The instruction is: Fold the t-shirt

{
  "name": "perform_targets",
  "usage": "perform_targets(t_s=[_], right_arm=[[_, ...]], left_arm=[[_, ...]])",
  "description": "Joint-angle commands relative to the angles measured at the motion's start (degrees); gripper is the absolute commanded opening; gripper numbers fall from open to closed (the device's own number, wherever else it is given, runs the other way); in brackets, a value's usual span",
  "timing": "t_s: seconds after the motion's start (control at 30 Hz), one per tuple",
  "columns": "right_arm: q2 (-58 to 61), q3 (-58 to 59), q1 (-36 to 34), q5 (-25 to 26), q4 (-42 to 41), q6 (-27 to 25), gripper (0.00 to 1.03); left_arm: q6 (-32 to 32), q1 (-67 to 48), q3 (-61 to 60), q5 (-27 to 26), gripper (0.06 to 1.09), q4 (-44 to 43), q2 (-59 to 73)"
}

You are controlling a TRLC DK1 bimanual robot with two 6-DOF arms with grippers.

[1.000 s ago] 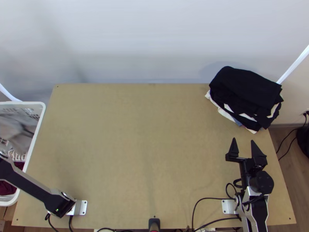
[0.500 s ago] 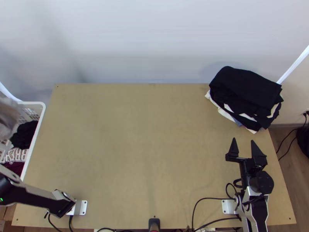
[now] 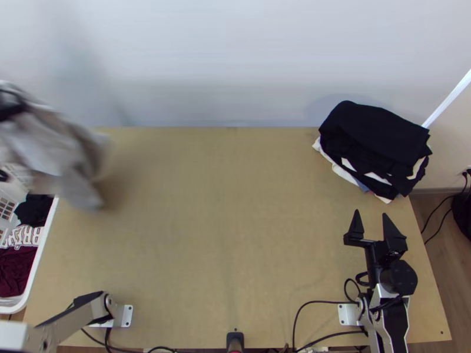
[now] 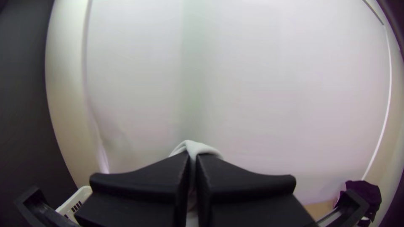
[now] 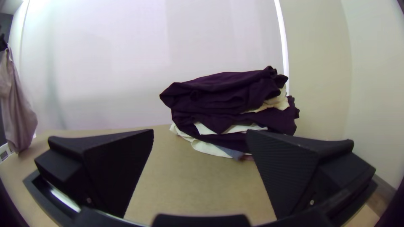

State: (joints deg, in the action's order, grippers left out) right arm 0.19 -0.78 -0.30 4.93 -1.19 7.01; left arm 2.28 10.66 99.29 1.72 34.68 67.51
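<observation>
Pinching the grey t-shirt (image 3: 56,144), upper left, the left gripper (image 4: 193,159) likely hangs it high to clear the basket (image 3: 43,247); lower right, the right gripper (image 3: 371,213) stands, fingers spread.

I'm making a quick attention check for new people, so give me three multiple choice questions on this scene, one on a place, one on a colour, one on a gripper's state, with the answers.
1. Where on the table is the clothes stack?
A) near left corner
B) far right corner
C) middle

2. What colour is the basket?
A) white
B) red
C) green

3. How is the left gripper?
A) wide open, empty
B) shut, empty
C) shut on light grey cloth

Answers:
1 B: the top view shows the stack at that corner.
2 A: its rim is white at the top view's left edge.
3 C: the left wrist view shows the fingers together with cloth pinched between them.
</observation>
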Motion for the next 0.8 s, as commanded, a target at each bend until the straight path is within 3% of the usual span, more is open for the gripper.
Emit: perform_targets(t_s=[0.0,0.17,0.33,0.77], right_arm=[[-0.27,0.42,-0.23,0.17,1.02,-0.76,0.99],[-0.27,0.42,-0.23,0.17,1.02,-0.76,0.99],[-0.27,0.42,-0.23,0.17,1.02,-0.68,0.99],[-0.27,0.42,-0.23,0.17,0.93,-0.76,0.99]], left_arm=[[-0.97,-9.25,-7.88,3.82,0.09,-0.93,-2.99],[-0.26,-24.45,-19.66,8.66,0.09,0.57,-6.51],[4.31,-39.57,-28.45,12.96,0.09,0.92,-8.44],[10.81,-59.43,-35.56,13.14,0.09,-8.92,2.63]])
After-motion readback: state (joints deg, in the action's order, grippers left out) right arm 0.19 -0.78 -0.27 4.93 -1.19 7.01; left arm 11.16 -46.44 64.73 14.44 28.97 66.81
